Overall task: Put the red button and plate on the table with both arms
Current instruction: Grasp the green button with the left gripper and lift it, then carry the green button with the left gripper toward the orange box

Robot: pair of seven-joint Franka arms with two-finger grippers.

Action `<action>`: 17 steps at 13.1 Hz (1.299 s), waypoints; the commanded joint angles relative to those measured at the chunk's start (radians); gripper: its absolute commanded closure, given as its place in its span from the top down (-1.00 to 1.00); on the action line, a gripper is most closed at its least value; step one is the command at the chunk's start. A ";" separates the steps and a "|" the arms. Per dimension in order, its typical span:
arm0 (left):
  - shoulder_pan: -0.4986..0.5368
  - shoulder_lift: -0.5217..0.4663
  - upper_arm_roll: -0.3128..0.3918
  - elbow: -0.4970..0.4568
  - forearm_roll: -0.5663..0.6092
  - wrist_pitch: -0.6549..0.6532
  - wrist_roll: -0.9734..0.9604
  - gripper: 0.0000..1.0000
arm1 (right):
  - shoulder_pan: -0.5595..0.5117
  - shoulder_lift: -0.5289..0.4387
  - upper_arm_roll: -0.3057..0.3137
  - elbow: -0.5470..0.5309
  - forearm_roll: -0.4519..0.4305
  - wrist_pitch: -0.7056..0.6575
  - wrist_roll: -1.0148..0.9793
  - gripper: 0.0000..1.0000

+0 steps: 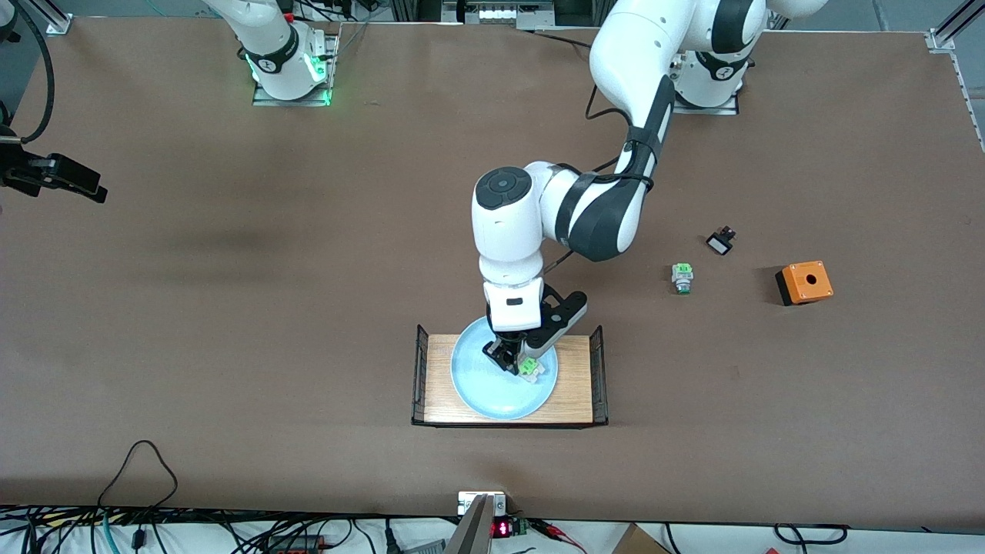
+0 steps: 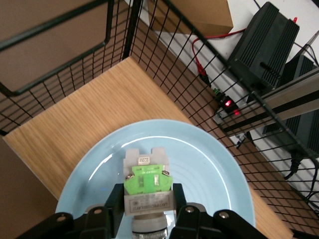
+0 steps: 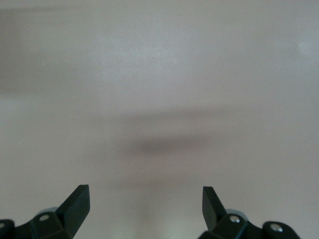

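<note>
Left gripper [image 1: 516, 361] is clamped on the button [image 1: 528, 368], which sits on the plate [image 1: 492, 388] atop the rack [image 1: 573, 385]; the step in hand looks like lifting it clear, best done straight up so the plate is not dragged, then across to bare table [image 1: 231, 308]. In the left wrist view the button's [image 2: 148, 189] long axis runs out from between the fingers [image 2: 192, 219], green block outward; its cap end is hidden toward the palm. Right gripper [image 3: 145, 199] waits with jaws spread wide over bare table.
</note>
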 commanded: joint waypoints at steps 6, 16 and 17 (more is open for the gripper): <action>0.037 -0.136 0.000 -0.001 -0.001 -0.159 0.111 -0.89 | -0.009 -0.016 0.003 -0.017 0.018 0.005 -0.005 1.00; 0.258 -0.257 0.000 -0.108 -0.245 -0.343 0.705 -0.91 | -0.037 -0.011 0.003 -0.017 0.064 0.017 -0.005 1.00; 0.270 -0.276 0.001 -0.161 -0.248 -0.339 0.784 -0.91 | -0.037 -0.013 0.003 -0.017 0.062 0.017 -0.008 1.00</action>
